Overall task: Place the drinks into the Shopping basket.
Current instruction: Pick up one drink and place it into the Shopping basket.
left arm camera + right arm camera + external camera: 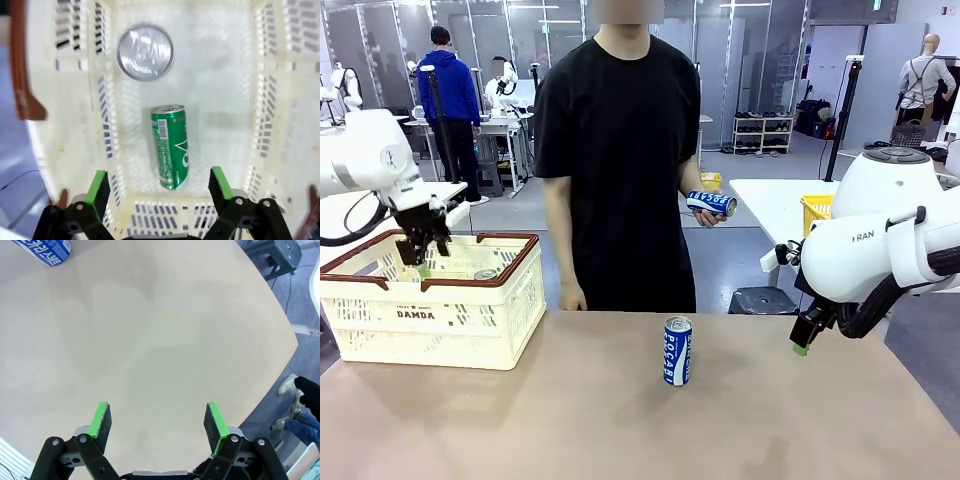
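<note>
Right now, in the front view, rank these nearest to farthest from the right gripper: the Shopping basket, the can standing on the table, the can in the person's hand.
1. Standing can, centre, left of the right gripper.
2. Held can, raised in the person's hand, farther back.
3. Shopping basket, far left.

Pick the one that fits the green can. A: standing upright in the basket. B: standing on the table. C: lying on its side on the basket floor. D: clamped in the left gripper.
C: the green can lies on its side on the floor of the Shopping basket, under the open left gripper, near an upright can.
</note>
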### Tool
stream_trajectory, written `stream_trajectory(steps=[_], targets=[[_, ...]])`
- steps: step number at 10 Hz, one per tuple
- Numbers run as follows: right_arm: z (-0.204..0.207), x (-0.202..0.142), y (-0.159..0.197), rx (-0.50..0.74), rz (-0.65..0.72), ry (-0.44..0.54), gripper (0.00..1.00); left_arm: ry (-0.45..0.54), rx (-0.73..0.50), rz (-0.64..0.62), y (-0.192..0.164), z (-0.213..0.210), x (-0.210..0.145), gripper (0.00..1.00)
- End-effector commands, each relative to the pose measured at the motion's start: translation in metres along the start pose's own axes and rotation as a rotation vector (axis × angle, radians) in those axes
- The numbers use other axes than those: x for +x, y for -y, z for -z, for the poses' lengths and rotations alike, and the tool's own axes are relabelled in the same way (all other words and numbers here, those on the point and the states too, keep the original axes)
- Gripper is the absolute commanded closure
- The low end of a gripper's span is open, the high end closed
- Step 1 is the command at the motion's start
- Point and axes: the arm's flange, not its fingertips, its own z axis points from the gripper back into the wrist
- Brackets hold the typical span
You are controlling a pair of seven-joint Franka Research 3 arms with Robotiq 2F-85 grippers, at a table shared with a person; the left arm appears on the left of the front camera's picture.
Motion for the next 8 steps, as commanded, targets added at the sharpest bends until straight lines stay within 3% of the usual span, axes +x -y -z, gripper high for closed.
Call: stream_trajectory(steps=[1, 4, 8], targets=[[0.000, 0.000, 0.000, 0.000, 0.001, 0.000, 0.07, -0.042, 0.032, 0.039, 0.038, -0.021, 0.030, 0.00], [0.000, 0.000, 0.000, 0.000, 0.001, 0.000, 0.07, 0.066, 0.017, 0.186, 0.084, -0.060, 0.080, 0.00], [0.000, 0.000, 0.000, 0.000, 0.001, 0.000, 0.07, 0.123, -0.081, 0.364, 0.141, -0.059, 0.122, 0.00]])
